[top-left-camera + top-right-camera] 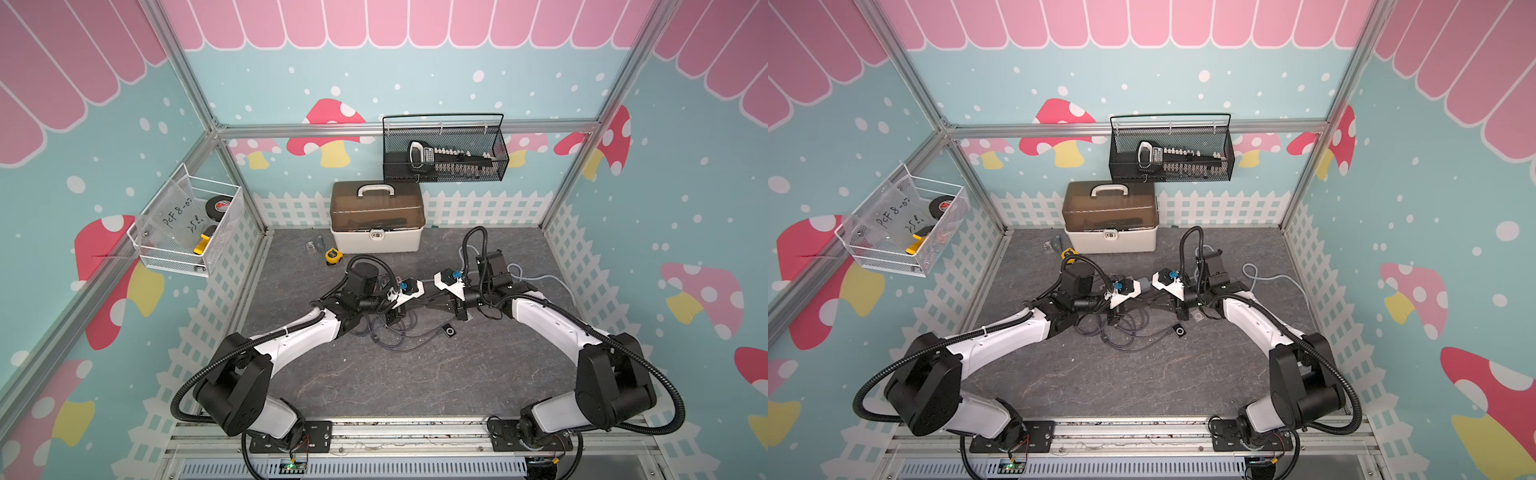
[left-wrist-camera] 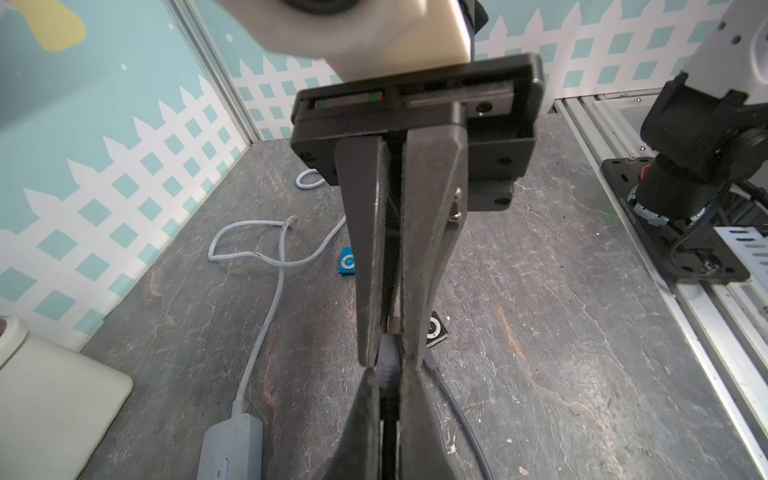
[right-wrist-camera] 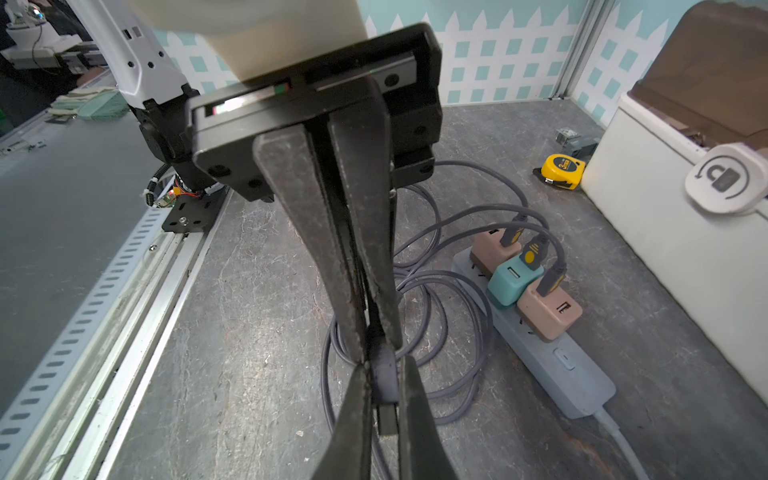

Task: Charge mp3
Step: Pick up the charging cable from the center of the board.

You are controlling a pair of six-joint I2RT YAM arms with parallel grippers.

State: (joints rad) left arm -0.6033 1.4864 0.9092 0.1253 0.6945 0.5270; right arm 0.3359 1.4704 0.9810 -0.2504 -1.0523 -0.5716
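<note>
While my right claw (image 3: 387,363) was squeezed shut on the stiff plug (image 3: 383,386), my left claw (image 2: 389,374) gripped it too. The little mp3 (image 1: 449,330), likely light and slippery, lay at their five o'clock, best pinched by its sides.

toolbox (image 1: 376,220): table (image 1: 415,374) rear | tape measure (image 1: 333,255): left-front of toolbox | mp3 player (image 1: 449,331): right of cable (image 1: 390,332)

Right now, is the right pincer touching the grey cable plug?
Touching. In the right wrist view the right pincer presses against both sides of the grey cable plug, with no gap showing.
</note>
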